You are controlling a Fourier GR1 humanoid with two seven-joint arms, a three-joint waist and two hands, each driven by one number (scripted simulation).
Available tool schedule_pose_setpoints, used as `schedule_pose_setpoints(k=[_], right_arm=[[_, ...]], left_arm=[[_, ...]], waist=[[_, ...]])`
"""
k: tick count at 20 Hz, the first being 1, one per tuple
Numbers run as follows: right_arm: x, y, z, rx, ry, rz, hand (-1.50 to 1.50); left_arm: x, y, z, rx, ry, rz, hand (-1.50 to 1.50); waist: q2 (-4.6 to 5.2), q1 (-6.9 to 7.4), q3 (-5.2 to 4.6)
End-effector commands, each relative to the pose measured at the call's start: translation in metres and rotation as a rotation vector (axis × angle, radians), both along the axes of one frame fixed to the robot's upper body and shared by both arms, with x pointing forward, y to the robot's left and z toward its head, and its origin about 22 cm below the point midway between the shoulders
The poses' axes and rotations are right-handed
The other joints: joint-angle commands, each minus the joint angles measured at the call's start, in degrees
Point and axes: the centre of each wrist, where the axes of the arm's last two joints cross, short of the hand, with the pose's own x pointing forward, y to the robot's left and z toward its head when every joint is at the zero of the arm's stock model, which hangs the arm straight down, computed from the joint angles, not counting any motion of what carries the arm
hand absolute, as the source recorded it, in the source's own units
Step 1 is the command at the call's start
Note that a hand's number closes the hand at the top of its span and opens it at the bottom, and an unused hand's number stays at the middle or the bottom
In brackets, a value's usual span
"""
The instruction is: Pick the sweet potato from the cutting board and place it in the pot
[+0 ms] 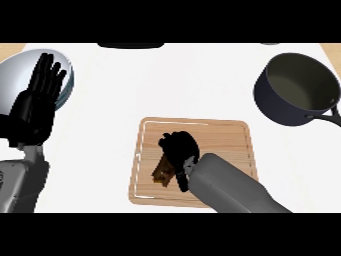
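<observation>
On the cutting board (225, 132), the right hand (180, 147) curls down over the sweet potato (162, 172), fingers closing around it; I judge this the grasping step. Next it must lift and carry it up and rightward to the pot (276, 102), well apart. At the left, the left hand (38, 95) rests open, fingers up. No readable writing shows.
</observation>
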Motion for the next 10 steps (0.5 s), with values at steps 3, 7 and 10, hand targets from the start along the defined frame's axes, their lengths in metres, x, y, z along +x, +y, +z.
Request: schedule_pose_setpoints(k=[3,7,10], right_arm=[[-0.016,0.009,-0.027,0.025,0.045,0.092,1.50],[-0.020,0.017,-0.018,0.027,-0.013,0.078,1.50],[-0.037,0.041,0.015,-0.008,-0.141,0.107,1.50]], left_arm=[[-0.006,-0.005,-0.001,0.006,0.000,0.002,0.00],[-0.008,0.015,0.001,0.003,-0.005,0.011,0.00],[0.004,0.015,0.004,0.006,-0.003,0.007,0.00]], waist=[[1.28,1.00,0.52],[1.14,0.53,0.50],[1.03,0.09,0.48]])
